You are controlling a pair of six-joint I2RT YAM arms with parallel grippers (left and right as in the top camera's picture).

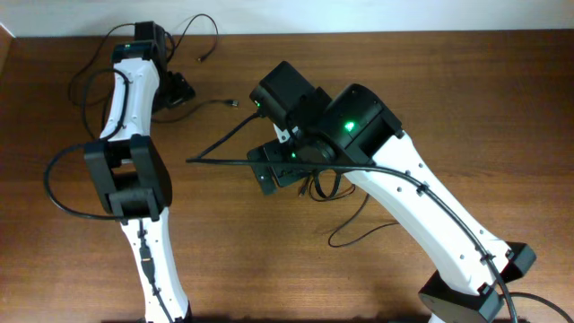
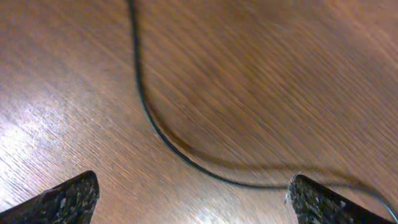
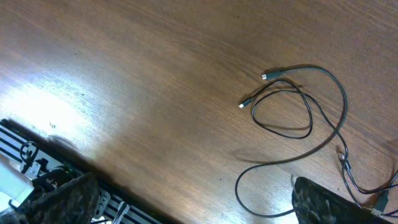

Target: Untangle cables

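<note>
Seen from overhead, my white-and-black right arm (image 1: 404, 179) covers much of the thin black plug-ended cables (image 1: 314, 188) bunched beneath it, so their crossings are unreadable. At my left wrist, one such cable (image 2: 149, 118) runs off the top and lower-right edges, both ends unseen.

Flat wooden table (image 1: 269, 260): warm reddish-brown, fine grain streaks, pale glare patches. Thin black flexible cables (image 2: 138, 68) on table: plain black, silver-white plug tips (image 3: 264, 76). Robot arms (image 1: 130, 90): white shells, black joints; green light (image 1: 348, 126) over table centre. Left gripper (image 2: 189, 199) fingertips (image 2: 68, 199): dark grey, pale-speckled.
</note>
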